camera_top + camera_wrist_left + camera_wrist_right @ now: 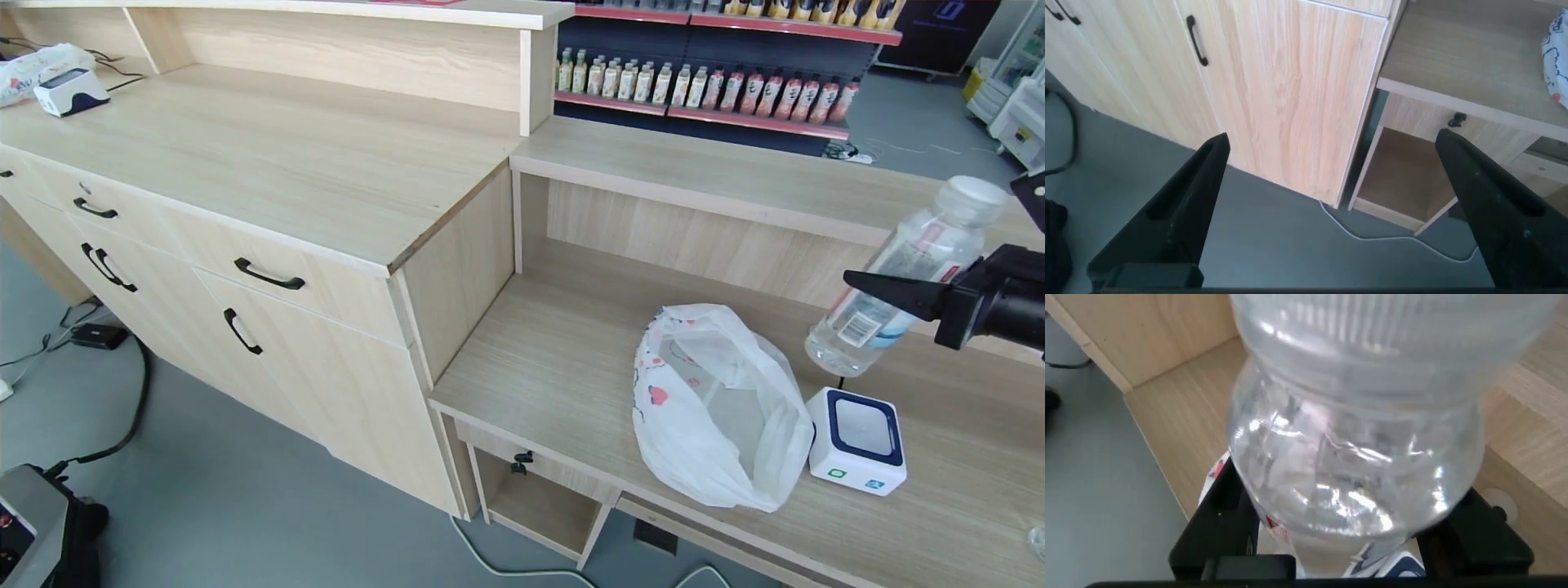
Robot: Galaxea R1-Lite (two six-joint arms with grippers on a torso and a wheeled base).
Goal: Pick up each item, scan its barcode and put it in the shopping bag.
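High above the grey floor, in front of the pale wood cabinet, the left gripper hangs with its two black fingers spread wide and nothing between them. A white cable trails across the floor below the open cubby under the low desk.

On the low desk itself, set back from its front edge, sits a white square barcode scanner with a dark blue frame around its window. Just beside it, on the robot's left, lies the white shopping bag, printed with small red and pink marks, slumped on its side with its mouth gaping towards the scanner.

Above and a little behind the scanner, the right gripper is closed around a clear water bottle, clamping it about mid-body. The bottle is held in the air, tilted, white cap up and away, base down near the scanner, with the barcode on its label showing on the side towards me.

Further back the tall counter carries a second scanner and a printed packet at its far end. Beyond it, store shelves hold rows of drink bottles.
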